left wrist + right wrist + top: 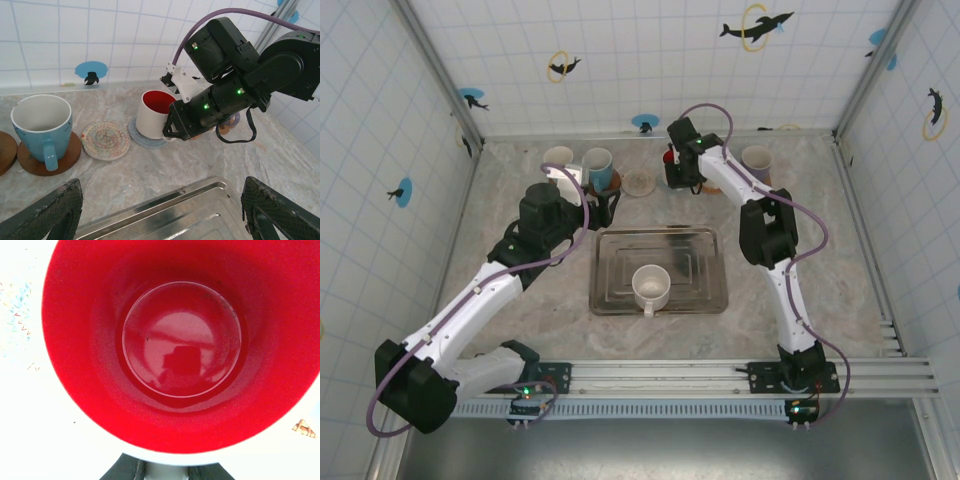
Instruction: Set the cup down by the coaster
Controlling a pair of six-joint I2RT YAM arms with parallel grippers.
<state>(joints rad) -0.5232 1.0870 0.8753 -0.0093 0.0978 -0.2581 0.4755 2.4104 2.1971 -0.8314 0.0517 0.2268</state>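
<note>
A white cup with a red inside stands upright on a round grey coaster near the back wall. My right gripper is shut on the cup's handle, its dark fingers pressed on either side of it. My left gripper hangs open over the far edge of the steel tray, with nothing between its fingers.
A blue cup sits on a wooden coaster. A bare woven coaster lies between the two cups. The tray holds a white cup. More cups stand at the back.
</note>
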